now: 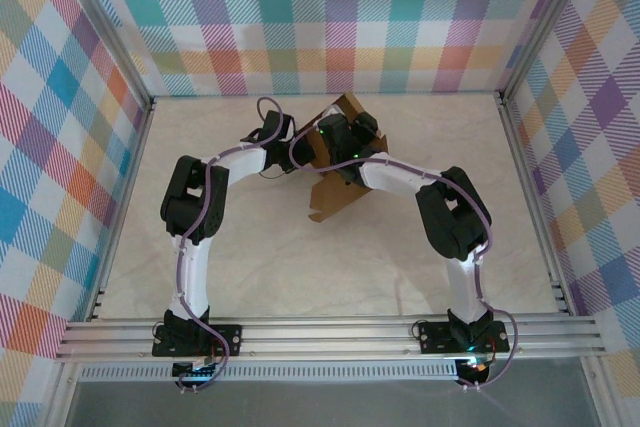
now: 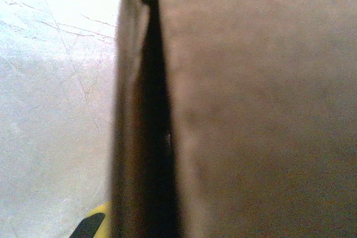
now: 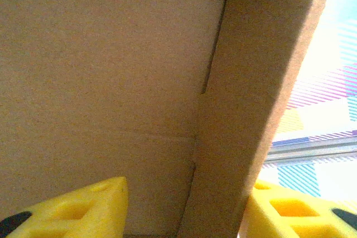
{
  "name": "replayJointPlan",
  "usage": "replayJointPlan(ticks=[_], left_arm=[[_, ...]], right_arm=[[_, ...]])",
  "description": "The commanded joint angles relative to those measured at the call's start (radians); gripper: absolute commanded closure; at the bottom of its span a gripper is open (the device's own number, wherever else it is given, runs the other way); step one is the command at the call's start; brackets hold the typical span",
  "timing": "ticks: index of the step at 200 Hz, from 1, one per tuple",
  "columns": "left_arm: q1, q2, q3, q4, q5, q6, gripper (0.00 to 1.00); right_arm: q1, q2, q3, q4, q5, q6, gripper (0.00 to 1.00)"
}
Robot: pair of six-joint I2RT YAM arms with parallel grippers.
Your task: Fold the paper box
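The right gripper [image 3: 188, 209], jaws spread, straddles the paper box [image 1: 333, 199] wall; the left gripper [image 1: 272, 131], opening indiscernible, is at the box.

Setting: robotics lab test cell. Evidence: a pale marbled table [image 1: 200, 287] boxed in by an aluminium extrusion frame [image 1: 330, 332]. Pastel plaid backdrop panels [image 1: 330, 17] stand along its far, left and right edges. Left arm [image 1: 195, 247] and right arm [image 1: 460, 247], black and white, are bolted at the table's near edge, with lilac cables [image 1: 180, 272] strung along them.

Paper box [image 1: 330, 199] on the table [image 1: 300, 272] between both arms, one panel between the right fingers [image 3: 78, 207].
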Motion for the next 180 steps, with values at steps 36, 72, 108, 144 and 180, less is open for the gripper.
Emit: replayJointPlan(ticks=[36, 72, 108, 144, 180], left_arm=[[-0.029, 0.0, 0.037, 0.016, 0.049, 0.02, 1.0], [-0.029, 0.005, 0.042, 0.011, 0.046, 0.021, 1.0], [-0.029, 0.006, 0.053, -0.012, 0.04, 0.043, 1.0], [-0.029, 0.003, 0.055, -0.013, 0.045, 0.043, 1.0], [-0.029, -0.004, 0.052, -0.021, 0.045, 0.054, 1.0]], right_arm=[[0.016, -0.089, 0.002, -0.087, -0.101, 0.115, 0.22], [0.017, -0.181, -0.002, -0.201, -0.139, 0.218, 0.1], [0.015, -0.304, -0.014, -0.306, -0.243, 0.364, 0.08], [-0.005, -0.35, -0.024, -0.356, -0.318, 0.411, 0.11], [-0.157, -0.463, -0.086, -0.436, -0.762, 0.58, 0.23]])
